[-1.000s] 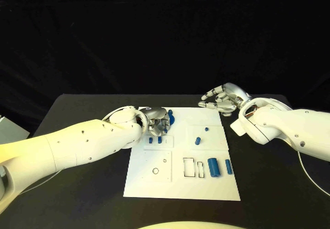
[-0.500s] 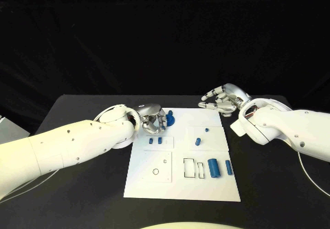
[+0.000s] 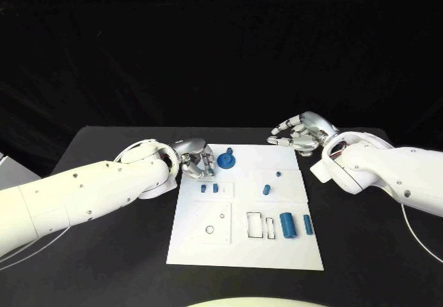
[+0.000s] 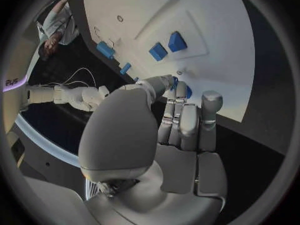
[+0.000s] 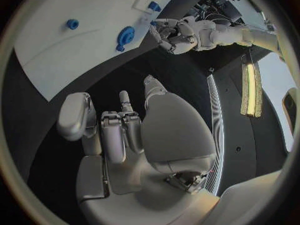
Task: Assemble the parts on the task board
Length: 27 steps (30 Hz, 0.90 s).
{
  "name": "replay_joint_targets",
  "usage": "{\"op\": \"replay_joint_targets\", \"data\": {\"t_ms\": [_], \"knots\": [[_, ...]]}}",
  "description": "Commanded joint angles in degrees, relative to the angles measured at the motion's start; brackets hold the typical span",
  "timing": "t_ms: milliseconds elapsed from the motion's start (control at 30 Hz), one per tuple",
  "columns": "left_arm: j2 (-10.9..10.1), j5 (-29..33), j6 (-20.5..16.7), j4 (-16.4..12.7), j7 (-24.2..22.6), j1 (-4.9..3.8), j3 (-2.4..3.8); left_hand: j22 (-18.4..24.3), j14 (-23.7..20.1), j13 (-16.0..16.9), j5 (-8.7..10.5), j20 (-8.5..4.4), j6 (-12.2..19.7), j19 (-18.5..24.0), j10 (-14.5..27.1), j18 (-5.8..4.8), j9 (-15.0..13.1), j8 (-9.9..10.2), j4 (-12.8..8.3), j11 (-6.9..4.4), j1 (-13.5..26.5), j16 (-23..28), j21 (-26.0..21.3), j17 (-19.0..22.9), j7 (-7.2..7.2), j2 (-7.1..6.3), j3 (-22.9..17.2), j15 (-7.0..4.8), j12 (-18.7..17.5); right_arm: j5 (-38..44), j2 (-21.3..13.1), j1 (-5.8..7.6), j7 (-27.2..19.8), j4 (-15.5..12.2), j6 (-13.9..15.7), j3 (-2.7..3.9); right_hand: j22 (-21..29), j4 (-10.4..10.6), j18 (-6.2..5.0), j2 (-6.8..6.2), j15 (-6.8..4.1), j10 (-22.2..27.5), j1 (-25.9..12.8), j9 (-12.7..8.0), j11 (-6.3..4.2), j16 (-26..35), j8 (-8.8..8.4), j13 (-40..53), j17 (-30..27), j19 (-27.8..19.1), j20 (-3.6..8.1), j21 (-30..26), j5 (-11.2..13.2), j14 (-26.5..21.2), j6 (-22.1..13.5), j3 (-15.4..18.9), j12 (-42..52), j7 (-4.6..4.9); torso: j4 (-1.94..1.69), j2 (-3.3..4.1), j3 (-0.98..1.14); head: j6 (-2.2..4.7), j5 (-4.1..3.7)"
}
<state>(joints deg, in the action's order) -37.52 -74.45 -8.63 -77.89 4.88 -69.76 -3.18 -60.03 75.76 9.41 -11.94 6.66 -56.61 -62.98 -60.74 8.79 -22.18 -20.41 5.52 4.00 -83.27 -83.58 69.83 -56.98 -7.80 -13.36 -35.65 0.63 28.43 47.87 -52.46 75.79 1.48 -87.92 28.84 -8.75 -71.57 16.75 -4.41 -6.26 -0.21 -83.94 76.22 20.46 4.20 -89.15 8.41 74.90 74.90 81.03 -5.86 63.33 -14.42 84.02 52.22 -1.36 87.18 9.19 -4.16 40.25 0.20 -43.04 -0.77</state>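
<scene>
The white task board [image 3: 244,246] lies in the middle of the table. A round blue part [image 3: 228,159] with a knob sits at its far left corner and appears again as the round blue part [image 5: 126,35]. My left hand [image 3: 198,162] hovers at that corner, just left of the part, its fingers [image 4: 181,116] pointing at it and holding a small blue piece. Two small blue blocks [image 3: 209,188] lie below it. My right hand [image 3: 297,132] hangs past the board's far right corner, fingers loosely bent, empty.
More blue parts lie on the board: a short peg [image 3: 265,189], a tiny piece [image 3: 278,173], and two cylinders [image 3: 287,224] near the right edge. Empty outlined slots [image 3: 253,224] and a small hole [image 3: 209,229] mark the near half.
My left hand has drawn back to the left, off the round blue part, which now shows whole in the same spot. The right hand has not moved.
</scene>
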Motion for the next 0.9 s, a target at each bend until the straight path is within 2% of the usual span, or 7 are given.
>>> {"op": "replay_joint_targets", "data": {"t_ms": [33,267,400,900], "knots": [[0.16,0.20,1.86,0.08,0.53,-0.02,0.04,-0.06,0.24,0.04,0.10,0.06,-0.39,-0.46,-0.24,-1.05,0.04,0.16,-0.34,0.01,0.72,-0.03,0.27,0.08,0.11,0.00,0.13,-0.14,-0.18,0.33,-0.03,-0.06,-0.55,-0.03,-0.38,0.00,-0.02,-0.11,-0.99,0.57,0.25,-3.35,-0.18,0.02,0.14,0.30,0.33,12.37,11.95,-0.21,0.07,-0.36,-0.32,5.21,-0.12,0.20,-0.04,-0.09,0.01,0.06,-0.01,-0.03,0.11],[1.18,-1.11,2.15,1.01,0.70,0.05,-0.11,0.10,0.19,0.04,0.11,0.06,-0.41,-0.32,-0.28,-1.00,0.02,0.18,-0.36,0.00,0.76,0.00,0.16,0.21,0.13,-0.02,0.15,-0.15,-0.23,0.33,0.06,-0.10,-0.56,-0.02,-0.42,0.00,-0.02,-0.11,-0.99,0.57,0.25,-3.35,-0.18,0.02,0.14,0.30,0.33,12.37,11.95,-0.21,0.07,-0.36,-0.32,5.21,-0.12,0.20,-0.04,-0.09,0.23,0.13,0.00,-0.07,0.35],[1.59,-1.55,2.32,1.63,0.85,0.08,-0.25,0.06,0.20,0.04,0.11,0.05,-0.42,-0.35,-0.29,-1.01,0.01,0.18,-0.37,0.00,0.76,-0.01,0.19,0.18,0.13,-0.01,0.14,-0.15,-0.25,0.33,0.06,-0.11,-0.54,-0.02,-0.43,0.00,-0.02,-0.11,-0.99,0.57,0.25,-3.35,-0.18,0.02,0.14,0.30,0.33,12.37,11.95,-0.21,0.07,-0.36,-0.32,5.21,-0.12,0.20,-0.04,-0.09,0.17,0.10,0.10,-0.13,0.27],[2.39,-2.42,3.10,2.76,1.48,0.11,-0.63,0.00,0.21,0.07,0.12,0.02,-0.48,-0.40,-0.41,-1.02,-0.04,0.24,-0.50,-0.04,0.72,-0.01,0.21,0.15,0.16,0.03,0.11,-0.18,-0.37,0.34,0.01,-0.11,-0.51,-0.05,-0.47,0.00,-0.02,-0.11,-0.99,0.57,0.25,-3.35,-0.18,0.02,0.14,0.30,0.33,12.37,11.95,-0.21,0.07,-0.36,-0.32,5.21,-0.12,0.20,-0.04,-0.09,0.13,0.06,0.05,-0.25,0.21]]}}
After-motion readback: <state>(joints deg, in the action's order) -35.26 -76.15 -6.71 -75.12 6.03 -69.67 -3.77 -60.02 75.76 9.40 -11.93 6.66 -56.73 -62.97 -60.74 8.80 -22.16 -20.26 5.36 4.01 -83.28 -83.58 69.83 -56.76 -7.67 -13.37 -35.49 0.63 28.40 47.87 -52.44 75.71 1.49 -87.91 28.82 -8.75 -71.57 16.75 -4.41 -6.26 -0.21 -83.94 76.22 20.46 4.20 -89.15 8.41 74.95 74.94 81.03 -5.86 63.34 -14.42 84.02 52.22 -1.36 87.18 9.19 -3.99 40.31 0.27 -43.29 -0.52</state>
